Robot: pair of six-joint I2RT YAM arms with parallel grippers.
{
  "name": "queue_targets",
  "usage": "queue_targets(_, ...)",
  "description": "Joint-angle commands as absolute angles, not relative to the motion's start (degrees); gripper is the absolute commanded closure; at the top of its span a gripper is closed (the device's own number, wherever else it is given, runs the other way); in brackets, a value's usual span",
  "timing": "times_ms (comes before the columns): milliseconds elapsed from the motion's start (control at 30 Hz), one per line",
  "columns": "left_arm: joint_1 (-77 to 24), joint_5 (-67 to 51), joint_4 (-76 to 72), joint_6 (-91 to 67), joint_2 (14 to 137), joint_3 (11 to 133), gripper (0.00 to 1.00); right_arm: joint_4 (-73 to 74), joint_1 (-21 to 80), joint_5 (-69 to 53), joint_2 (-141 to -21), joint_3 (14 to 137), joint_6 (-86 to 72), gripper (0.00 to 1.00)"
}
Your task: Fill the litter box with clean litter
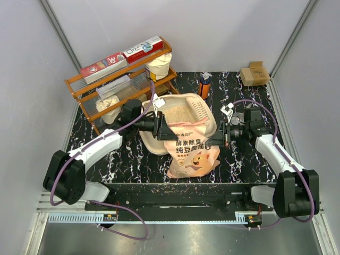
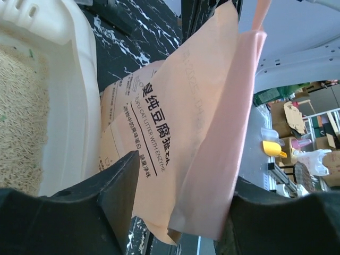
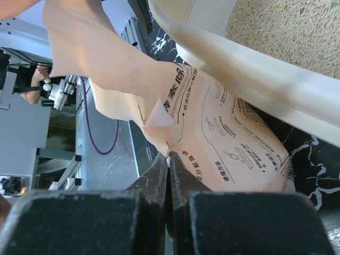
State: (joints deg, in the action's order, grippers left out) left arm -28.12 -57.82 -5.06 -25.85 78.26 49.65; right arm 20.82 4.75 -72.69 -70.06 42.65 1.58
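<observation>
The cream litter box [image 1: 150,143] lies mid-table with tan clean litter [image 1: 179,112] inside. The peach-orange litter bag [image 1: 191,154] leans against its near rim, cartoon cat facing up. My left gripper [image 1: 166,127] is at the bag's top left; in the left wrist view it [image 2: 186,175] is open, with the bag's folded top edge [image 2: 212,106] between the fingers. My right gripper [image 1: 213,141] is at the bag's right edge; in the right wrist view it [image 3: 169,156] is shut on a pinch of the bag [image 3: 223,143]. The box rim [image 3: 239,58] and litter [image 3: 287,26] show above it.
An orange wooden rack [image 1: 122,79] with boxes and white sacks stands at the back left. An orange bottle [image 1: 204,85] stands behind the litter box. A small cardboard box [image 1: 254,73] sits at the back right corner.
</observation>
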Motion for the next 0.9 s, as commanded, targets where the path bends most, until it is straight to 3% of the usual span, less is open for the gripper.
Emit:
queue_targets(0,-29.1,-58.6,-14.0,-32.1,78.3,46.6,0.46,19.1,4.4,-77.3,-67.2,42.0,-4.0,0.96)
queue_targets(300,-29.9,-58.9,-19.6,-36.2,76.1,41.4,0.37,19.1,4.1,-76.4,-66.3,39.8,-6.1,0.96)
queue_targets(533,-33.2,-57.4,-25.8,-36.8,76.8,38.8,0.41,19.2,4.0,-75.0,-65.9,39.4,-8.6,0.96)
queue_targets(800,-31.3,-63.4,-23.1,-43.8,77.2,40.2,0.89,19.5,3.4,-79.8,-67.1,39.5,-15.3,1.00)
queue_targets(867,-30.2,-66.5,-21.2,-44.6,78.0,41.0,0.96,19.9,3.2,-81.4,-68.4,39.6,-18.6,1.00)
